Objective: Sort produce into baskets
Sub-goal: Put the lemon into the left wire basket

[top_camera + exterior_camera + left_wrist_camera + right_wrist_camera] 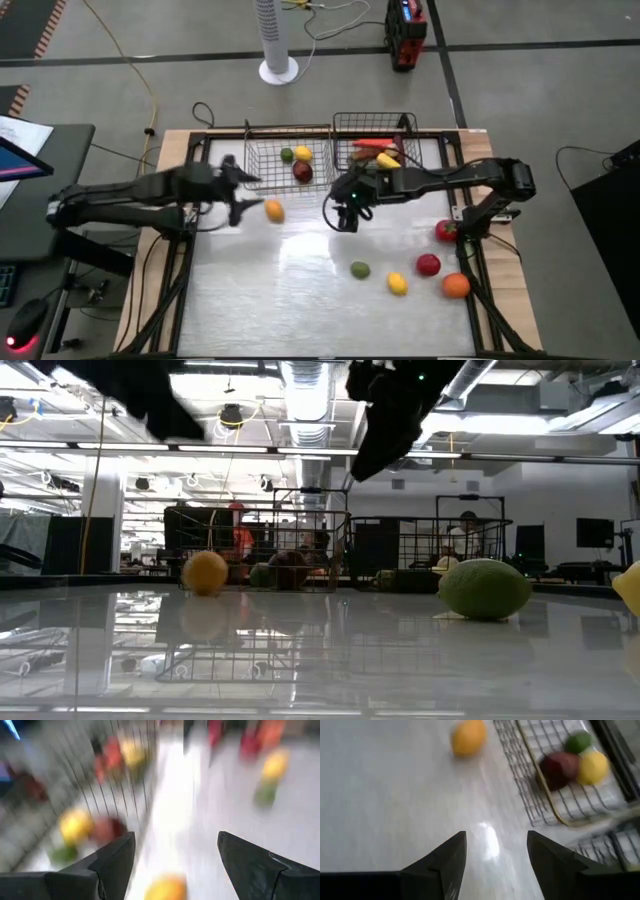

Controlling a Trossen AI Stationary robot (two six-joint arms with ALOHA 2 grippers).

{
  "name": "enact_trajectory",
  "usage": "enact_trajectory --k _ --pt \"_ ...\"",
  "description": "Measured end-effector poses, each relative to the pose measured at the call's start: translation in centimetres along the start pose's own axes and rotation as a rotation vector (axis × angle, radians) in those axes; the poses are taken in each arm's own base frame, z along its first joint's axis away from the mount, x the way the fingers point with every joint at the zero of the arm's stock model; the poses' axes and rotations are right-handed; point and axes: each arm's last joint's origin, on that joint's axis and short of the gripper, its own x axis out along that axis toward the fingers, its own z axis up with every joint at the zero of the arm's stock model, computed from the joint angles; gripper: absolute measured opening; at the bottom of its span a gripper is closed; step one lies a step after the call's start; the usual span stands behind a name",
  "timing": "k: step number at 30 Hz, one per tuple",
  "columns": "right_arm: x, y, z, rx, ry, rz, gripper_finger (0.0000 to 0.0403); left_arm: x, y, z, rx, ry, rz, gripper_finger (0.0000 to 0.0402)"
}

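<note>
Two wire baskets stand at the table's far edge: the lighter left basket (285, 160) holds a green, a yellow and a maroon round piece (302, 172); the darker right basket (380, 150) holds long red and yellow pieces. An orange-yellow round fruit (274, 211) lies on the table in front of the left basket, also in the low view (204, 573). My left gripper (240, 195) is open and empty, just left of that fruit, above it. My right gripper (346, 215) is open and empty over the table's middle.
Loose produce lies at the table's right near side: a green piece (360, 269), a yellow one (397, 284), two red ones (428, 264) and an orange one (456, 286). The table's near left part is bare.
</note>
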Motion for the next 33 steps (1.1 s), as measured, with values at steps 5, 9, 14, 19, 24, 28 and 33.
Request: enact_trajectory --k 5,9,14,19,24,28,33 --pt "-1.5 2.9 -0.6 -0.047 0.006 -0.012 0.0239 2.9 -2.3 -2.6 -0.057 0.321 -0.059 0.0272" --pt "-1.7 4.6 -1.2 -0.092 -0.011 -0.035 0.0236 3.4 -4.9 -3.9 0.042 0.410 -0.005 0.0272" --pt "-0.1 5.0 -2.9 -0.073 -0.031 -0.024 0.0235 4.0 -6.8 -4.5 0.160 0.418 0.021 0.0272" --pt "1.7 5.1 -4.9 -0.028 -0.068 0.010 0.0235 5.8 -7.3 -5.6 0.230 0.507 0.038 0.0272" --pt "2.2 6.4 -6.1 -0.006 -0.109 0.053 0.0235 7.6 -7.4 -7.0 0.377 0.589 0.136 0.0272" --pt "1.8 7.5 -6.3 -0.007 -0.117 0.075 0.0235 8.5 -7.4 -7.9 0.419 0.638 0.181 0.0272" --pt "1.3 8.6 -6.5 -0.012 -0.125 0.099 0.0235 8.9 -6.9 -8.3 0.222 0.683 0.212 0.0272"
